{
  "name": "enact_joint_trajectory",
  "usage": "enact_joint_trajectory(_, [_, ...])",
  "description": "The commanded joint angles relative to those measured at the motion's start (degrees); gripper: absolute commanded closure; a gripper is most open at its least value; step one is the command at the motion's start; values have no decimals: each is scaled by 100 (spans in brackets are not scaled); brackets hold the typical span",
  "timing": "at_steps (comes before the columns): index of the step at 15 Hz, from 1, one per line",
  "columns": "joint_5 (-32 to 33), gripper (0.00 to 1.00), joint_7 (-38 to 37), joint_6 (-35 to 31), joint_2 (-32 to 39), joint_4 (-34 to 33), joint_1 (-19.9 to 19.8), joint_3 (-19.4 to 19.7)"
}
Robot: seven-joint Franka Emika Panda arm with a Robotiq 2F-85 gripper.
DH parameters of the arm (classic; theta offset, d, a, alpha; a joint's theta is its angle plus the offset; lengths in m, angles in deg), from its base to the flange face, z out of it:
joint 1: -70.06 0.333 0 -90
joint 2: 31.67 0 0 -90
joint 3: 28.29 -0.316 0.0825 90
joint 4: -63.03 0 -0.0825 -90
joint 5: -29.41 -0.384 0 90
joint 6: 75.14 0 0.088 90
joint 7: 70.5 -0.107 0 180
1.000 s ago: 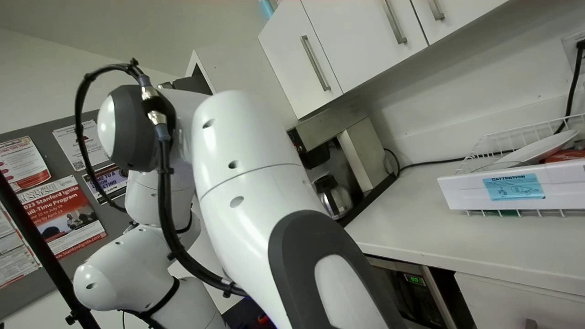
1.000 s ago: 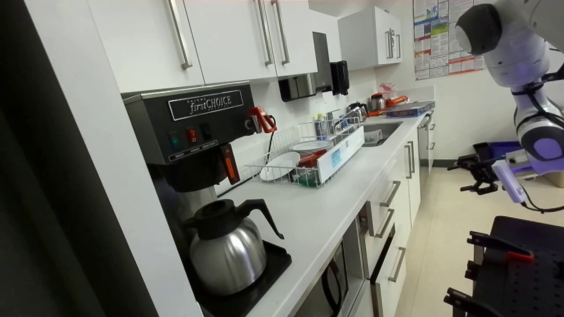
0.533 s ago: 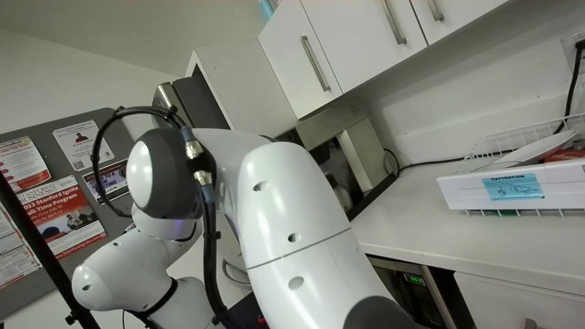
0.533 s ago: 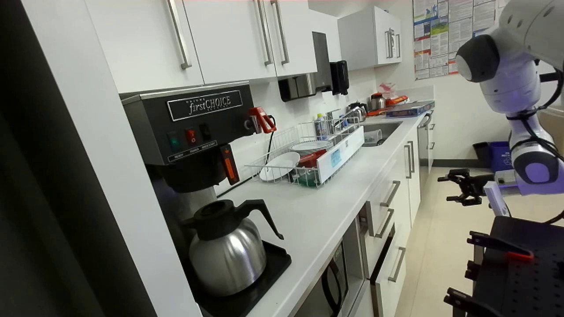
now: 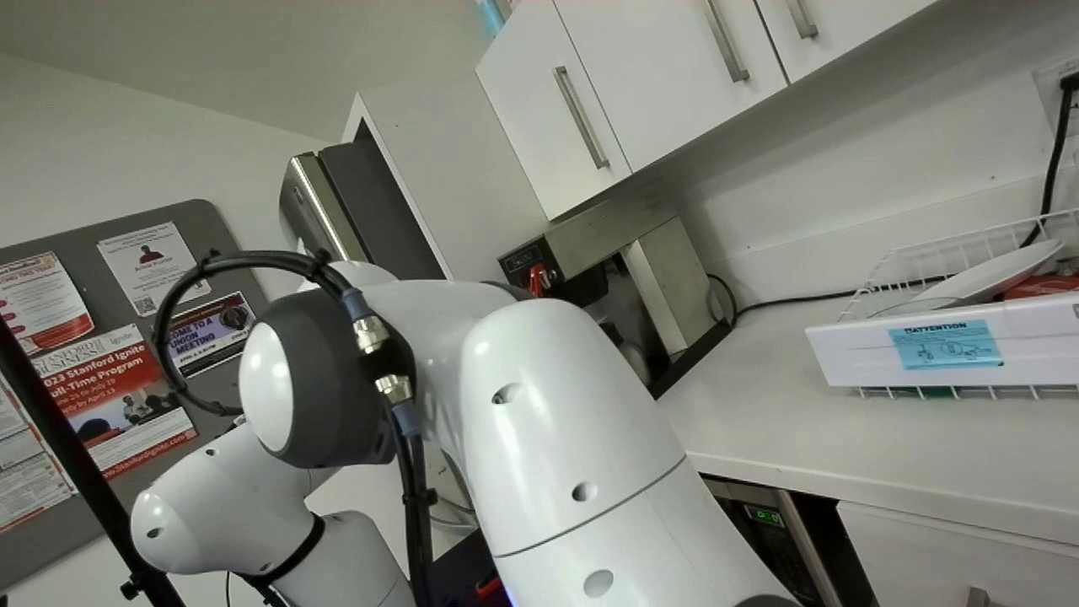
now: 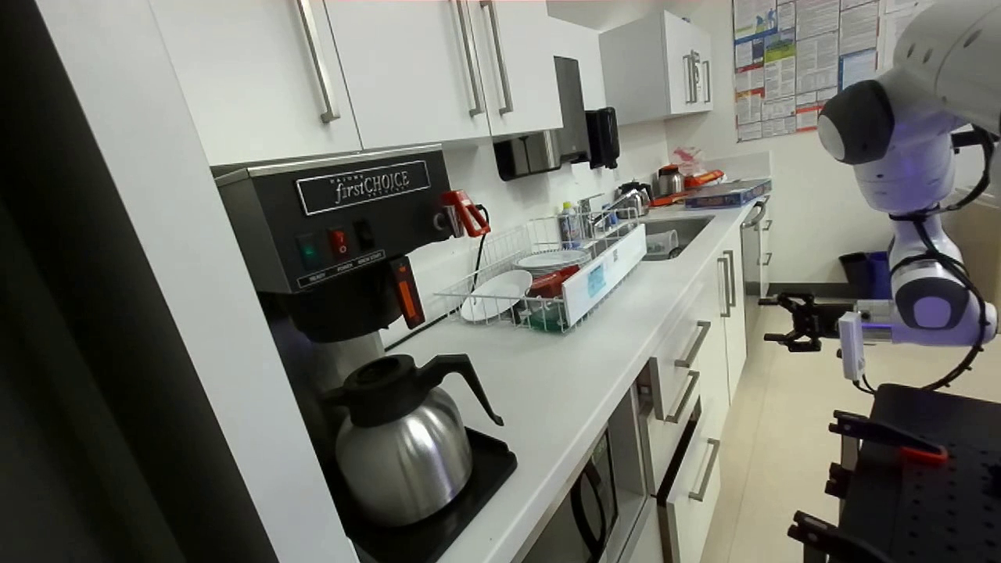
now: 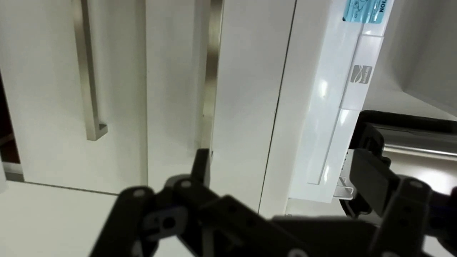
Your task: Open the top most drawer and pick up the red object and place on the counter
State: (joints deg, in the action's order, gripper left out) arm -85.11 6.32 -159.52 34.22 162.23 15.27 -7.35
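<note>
My gripper (image 6: 770, 319) is open and empty, level in the air in front of the drawers, pointing at them. In the wrist view its fingers (image 7: 285, 169) are wide apart, with nothing between them. The topmost drawer (image 6: 676, 369) lies just under the counter (image 6: 532, 375) and has a bar handle (image 6: 694, 344). In the wrist view the drawer front (image 7: 246, 89) and its handle (image 7: 213, 53) face me; one finger overlaps the handle's end in the picture, apart from it. Whether this drawer is slightly ajar I cannot tell. The red object to pick up is hidden or out of view.
A dish rack with a white panel (image 6: 606, 274) stands on the counter. A lower drawer (image 6: 696, 500) is pulled out, leaving a dark gap. A black cart (image 6: 938, 508) with clamps stands below the arm. A coffee machine (image 6: 367, 219) and jug (image 6: 407, 453) stand nearer.
In an exterior view my gripper has moved left, closer to the drawers, and levelled out. The arm has lowered and swung right in an exterior view. The drawers have not moved.
</note>
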Motion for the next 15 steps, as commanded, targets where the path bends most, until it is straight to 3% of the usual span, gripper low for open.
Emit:
enact_joint_trajectory(1, [-8, 0, -38, 10, 9, -28, 13, -23])
enact_joint_trajectory(6, [-17, 0, -103, -29, 47, -54, 33, -60])
enact_joint_trajectory(15, [-438, 0, -177, -112, 345, -106, 450, -570])
